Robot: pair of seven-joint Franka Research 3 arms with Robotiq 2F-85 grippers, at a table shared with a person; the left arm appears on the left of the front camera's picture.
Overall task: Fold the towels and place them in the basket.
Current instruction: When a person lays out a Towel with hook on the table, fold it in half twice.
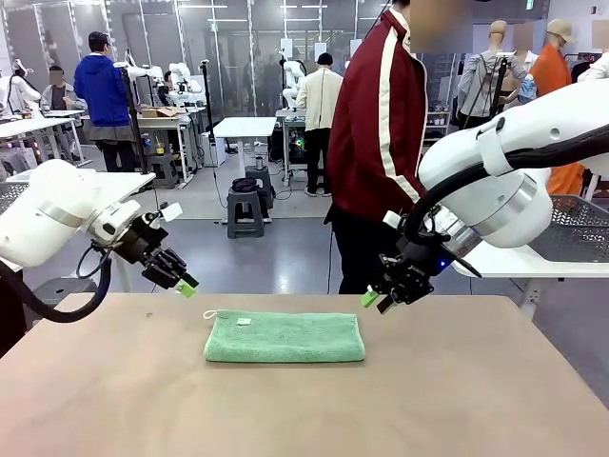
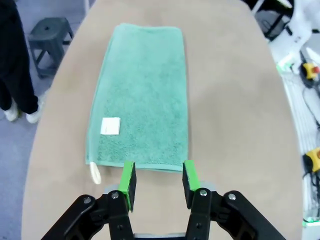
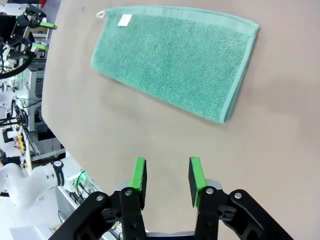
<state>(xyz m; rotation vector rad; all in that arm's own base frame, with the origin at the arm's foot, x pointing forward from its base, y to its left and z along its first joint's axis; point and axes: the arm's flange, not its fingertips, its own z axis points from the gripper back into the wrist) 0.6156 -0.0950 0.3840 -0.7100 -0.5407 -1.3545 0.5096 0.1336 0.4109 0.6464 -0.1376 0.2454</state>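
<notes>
The worry I have is the pinch: the towel (image 1: pixel 285 338) looks doubled over already, so if either tool closes on the top layer alone, the fold will likely peel open on the lift. Terry drags on a table (image 1: pixel 285 419) like this, too, so a tool that comes in low may shove the cloth into a ridge rather than get under its end. If the two arms raise their ends unevenly, the next fold comes out skewed. If both carry their ends to the middle, the tools could meet. The towel also lies toward the far edge, where a person stands close, so a push that way risks sending it at them. The left tool (image 1: pixel 187 285) hangs above the table just off the towel's left end, jaws parted and empty. The right tool (image 1: pixel 373 300) hangs off the right end the same way, released, nothing between its pads. The towel is mint green and flat, a long neat rectangle parallel to the far edge, about midway between the left and right edges. A small white label (image 2: pixel 110 126) sits on top near its left end, and a pale loop (image 2: pixel 94 173) pokes out of the far-left corner, which a pad might snag.
</notes>
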